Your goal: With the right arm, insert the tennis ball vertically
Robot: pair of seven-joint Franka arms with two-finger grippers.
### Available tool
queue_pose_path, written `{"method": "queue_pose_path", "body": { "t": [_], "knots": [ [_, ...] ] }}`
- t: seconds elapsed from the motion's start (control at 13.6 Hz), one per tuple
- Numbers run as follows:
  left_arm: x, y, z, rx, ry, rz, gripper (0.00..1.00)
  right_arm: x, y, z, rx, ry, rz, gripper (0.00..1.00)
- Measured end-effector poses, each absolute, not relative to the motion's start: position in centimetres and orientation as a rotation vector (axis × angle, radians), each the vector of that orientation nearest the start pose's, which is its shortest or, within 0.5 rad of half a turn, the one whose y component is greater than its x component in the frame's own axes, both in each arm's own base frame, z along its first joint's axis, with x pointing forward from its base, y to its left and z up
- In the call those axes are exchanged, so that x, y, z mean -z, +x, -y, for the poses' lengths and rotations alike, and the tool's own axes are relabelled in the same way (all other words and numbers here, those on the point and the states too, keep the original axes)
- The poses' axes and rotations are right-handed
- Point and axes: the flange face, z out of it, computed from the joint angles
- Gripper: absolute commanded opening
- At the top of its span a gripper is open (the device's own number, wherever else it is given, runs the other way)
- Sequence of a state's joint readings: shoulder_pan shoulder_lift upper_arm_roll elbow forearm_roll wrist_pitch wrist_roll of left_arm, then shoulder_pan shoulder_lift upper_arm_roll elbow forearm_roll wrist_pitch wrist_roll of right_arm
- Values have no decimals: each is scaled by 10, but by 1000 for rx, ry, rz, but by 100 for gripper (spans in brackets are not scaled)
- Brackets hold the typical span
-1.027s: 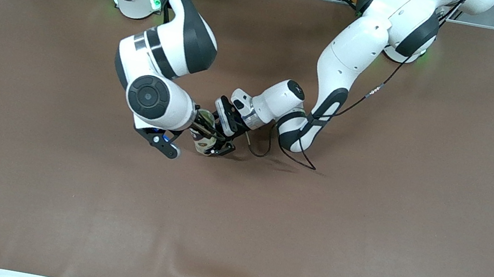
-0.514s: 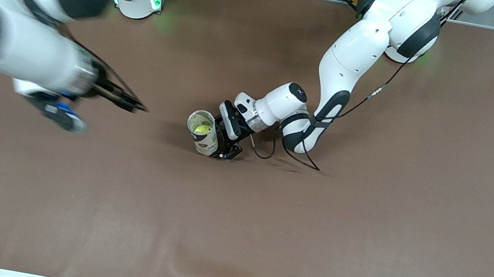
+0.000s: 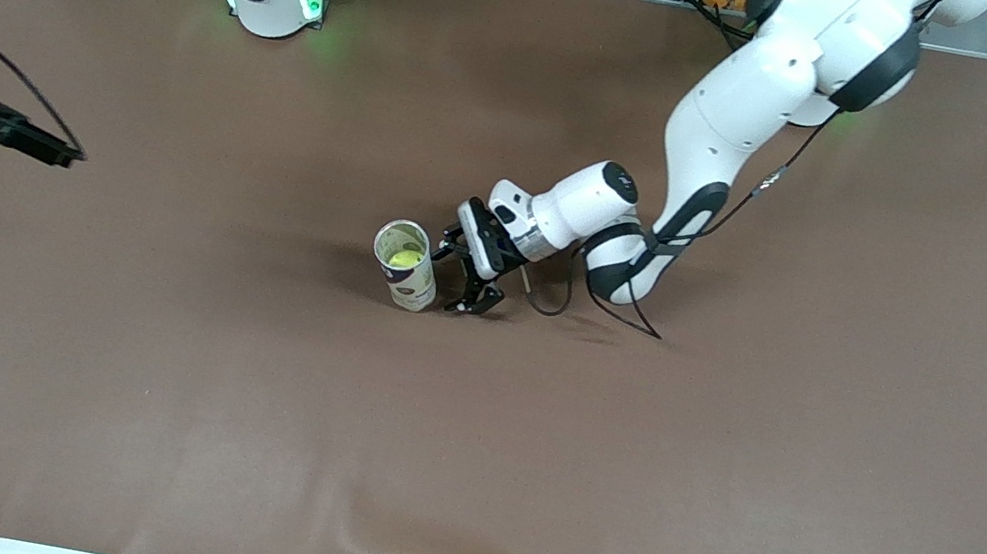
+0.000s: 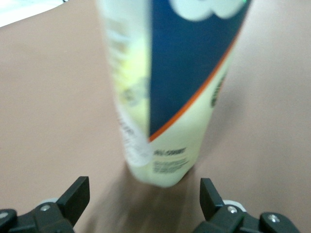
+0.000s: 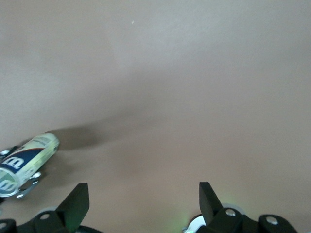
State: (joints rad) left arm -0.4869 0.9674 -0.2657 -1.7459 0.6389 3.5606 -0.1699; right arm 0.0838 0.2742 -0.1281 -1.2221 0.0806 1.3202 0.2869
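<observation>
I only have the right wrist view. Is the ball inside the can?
Observer: Yes. The front view looks down into the upright can, and a yellow ball sits inside.
Operator: Is the left gripper holding the can?
Observer: No. The left gripper is open beside the can, with its fingers clear of it.
Operator: Where is my right gripper on the table?
Observer: The right gripper, open and empty, is over the right arm's end of the table, well away from the can.
</observation>
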Motion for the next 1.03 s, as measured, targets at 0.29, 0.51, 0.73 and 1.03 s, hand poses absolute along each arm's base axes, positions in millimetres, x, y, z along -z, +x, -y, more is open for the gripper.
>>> {"method": "queue_pose_path", "body": {
  "t": [0.29,0.51,0.73,1.03],
  "knots": [
    [-161,491,429,-975,2095,1237,100,-607,614,20,-220,-3065,-465,100],
    [-161,492,427,-940,2124,1205,100,-607,617,17,-195,-3065,-450,100],
    [-174,494,437,-887,2184,1151,100,-611,620,32,-133,-3040,-424,100],
    [-204,519,430,-807,2313,1056,100,-605,621,22,-122,-3042,-369,100]
  ]
}}
